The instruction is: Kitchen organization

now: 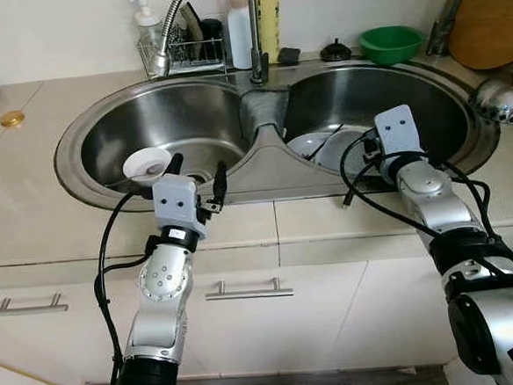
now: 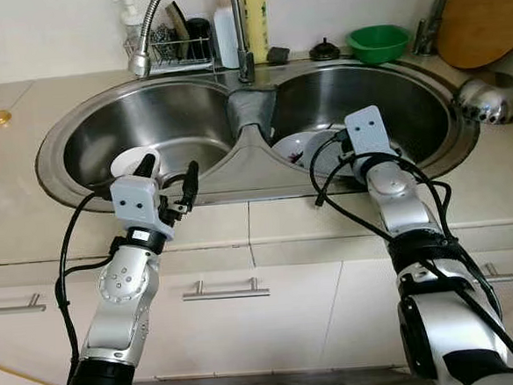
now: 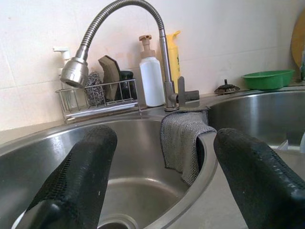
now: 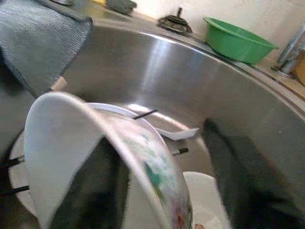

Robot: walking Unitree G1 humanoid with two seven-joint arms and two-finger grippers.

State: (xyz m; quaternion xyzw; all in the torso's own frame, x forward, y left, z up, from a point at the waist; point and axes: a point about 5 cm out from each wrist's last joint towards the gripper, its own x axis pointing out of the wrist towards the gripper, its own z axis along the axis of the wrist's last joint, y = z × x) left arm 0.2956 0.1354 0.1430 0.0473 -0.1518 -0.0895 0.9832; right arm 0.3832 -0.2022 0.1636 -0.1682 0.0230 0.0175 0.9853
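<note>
My left gripper hovers open over the front rim of the left basin with nothing between its fingers. Just behind it, a small white bowl sits in that basin. My right gripper reaches down into the right basin. It is open around the rim of a tilted white patterned bowl, one finger inside and one outside. Under that bowl lie white plates, black chopsticks and a white spoon. A grey cloth hangs over the divider between the basins.
A flexible faucet arches over the left basin, with a wire rack of scrubbers and soap bottles behind it. At the back right are a green bowl, a wooden board and a steel ladle.
</note>
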